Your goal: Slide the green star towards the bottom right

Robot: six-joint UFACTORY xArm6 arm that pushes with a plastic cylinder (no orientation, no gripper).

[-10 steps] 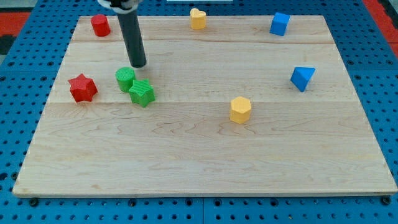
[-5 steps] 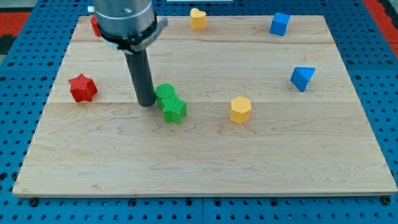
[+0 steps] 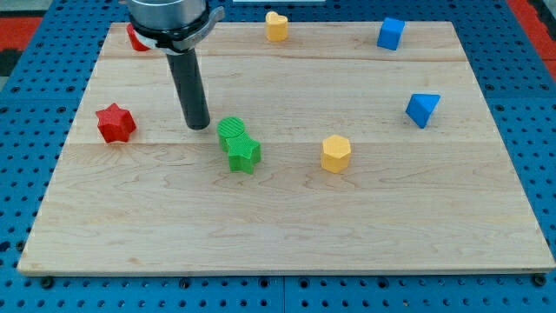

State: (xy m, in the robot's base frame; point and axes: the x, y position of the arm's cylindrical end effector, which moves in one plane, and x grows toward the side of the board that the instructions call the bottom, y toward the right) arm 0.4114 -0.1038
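The green star [image 3: 245, 156] lies on the wooden board [image 3: 287, 217], left of centre. A green cylinder [image 3: 230, 132] touches it at its upper left. My tip [image 3: 199, 125] is on the board just left of the green cylinder, apart from it by a small gap, and up-left of the green star.
A red star [image 3: 115, 123] sits at the left. A red block [image 3: 135, 36] is at the top left, partly hidden by the arm. A yellow heart [image 3: 276, 26] is at the top, a blue cube [image 3: 390, 33] top right, a blue wedge [image 3: 422, 109] right, a yellow hexagon [image 3: 335, 153] centre-right.
The green star and cylinder were pushed right and down from beside the red star. In the last half second my tip drew back up and left, off the cylinder.
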